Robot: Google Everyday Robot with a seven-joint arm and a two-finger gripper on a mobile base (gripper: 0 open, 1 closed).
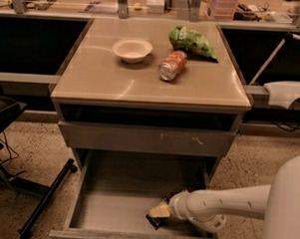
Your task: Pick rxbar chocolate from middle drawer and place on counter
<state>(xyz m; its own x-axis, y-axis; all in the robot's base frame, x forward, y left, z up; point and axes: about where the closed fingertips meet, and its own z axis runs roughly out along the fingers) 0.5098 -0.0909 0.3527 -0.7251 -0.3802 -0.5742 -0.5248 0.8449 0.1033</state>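
The middle drawer [113, 209] is pulled out below the counter, its grey floor mostly bare. My gripper [157, 215] reaches in from the right on a white arm [226, 202] and sits low over the drawer floor near the front right. A small dark shape [153, 222] shows right at the gripper's tip; I cannot tell whether it is the rxbar chocolate or whether it is held. No other black bar shows in the drawer. The tan counter [102, 79] above is the top of the cabinet.
On the counter stand a white bowl [132, 49], a soda can [172, 65] lying on its side and a green chip bag [192, 42]. A shut grey drawer front with pale scratches [149, 139] hangs above the open drawer. A black chair base [41, 201] stands at the left.
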